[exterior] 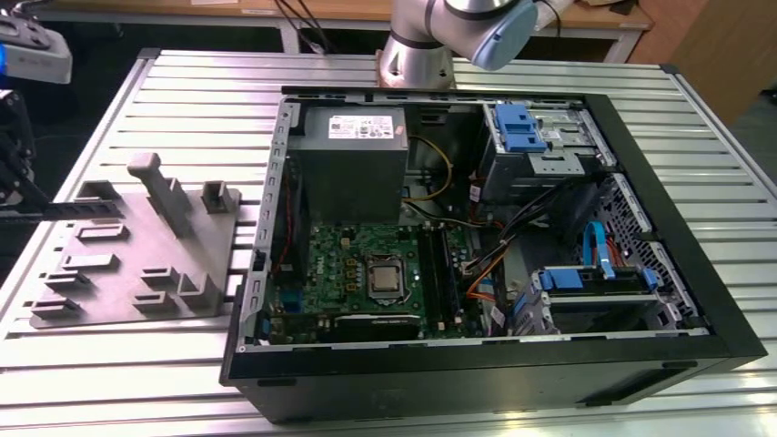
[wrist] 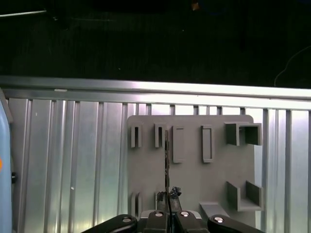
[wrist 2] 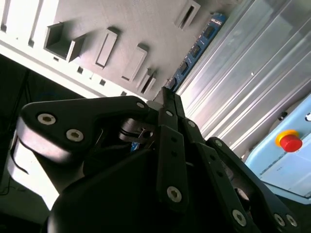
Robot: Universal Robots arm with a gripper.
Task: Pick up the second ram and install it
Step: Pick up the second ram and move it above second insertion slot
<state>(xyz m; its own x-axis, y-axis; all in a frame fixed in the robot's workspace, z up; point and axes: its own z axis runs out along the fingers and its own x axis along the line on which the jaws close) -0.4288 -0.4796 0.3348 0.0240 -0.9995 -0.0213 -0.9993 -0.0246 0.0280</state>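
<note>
Second wrist view, the second ram (wrist 2: 199, 43): thin blue-green stick with black chips. It runs out from the fingertips along the edge of the grey plate, right where the plate meets the ribbed table.

Gripper (wrist 2: 167, 92): pinched onto the near end of the stick. As far as I can see the fingers are closed flat on both faces with no gap.

Holder plate (wrist: 194, 184): grey block with rows of upright slots and pockets. In the first wrist view the stick is edge-on and lines up between a far slot and a near one. I can't tell if its lower edge sits in them or has already cleared them.

Table (exterior: 182, 91): ribbed aluminium. The plate lies on it at the exterior view's left, just beside the PC case.

PC case (exterior: 680, 228): lying open, well apart from the stick. The green motherboard (exterior: 352, 264) sits inside next to the grey power supply (exterior: 352, 155), and long black slot strips (exterior: 443, 273) run beside the CPU socket.

Progress: my read is that this is the pick-up half. The stick is gripped over the plate and not yet installed.

Doing it well: imo the grip is way out at one end, so the long free end will act like a lever.
- Pull straight away from the plate in the board's own plane.
- Go slow, with no twist and no sideways drag, or it'll bind on the slot walls.
- Keep it edge-on and level.

Risk: the board is thin and held at one end, so a small wobble could tilt it in the fingers.
</note>
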